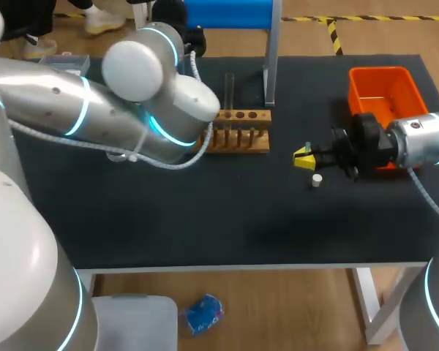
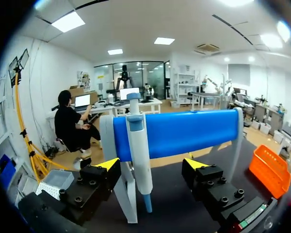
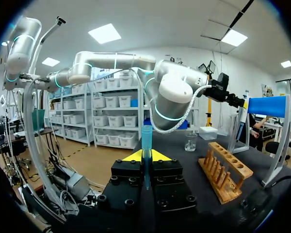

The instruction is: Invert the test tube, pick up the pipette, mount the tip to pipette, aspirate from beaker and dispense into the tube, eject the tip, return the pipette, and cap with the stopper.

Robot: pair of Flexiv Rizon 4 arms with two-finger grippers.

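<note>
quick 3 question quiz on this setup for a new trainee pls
1. True or false: the left gripper is shut on the pipette.
2. Pick one. In its own wrist view, the right gripper is: A open and holding nothing; B shut on a blue pipette tip; C out of view.
3. Fill in: the bin near the table's far right corner is coloured ____.

Key
1. False. Its fingers stand apart, and the pipette hangs on its stand ahead of them.
2. B
3. orange
</note>
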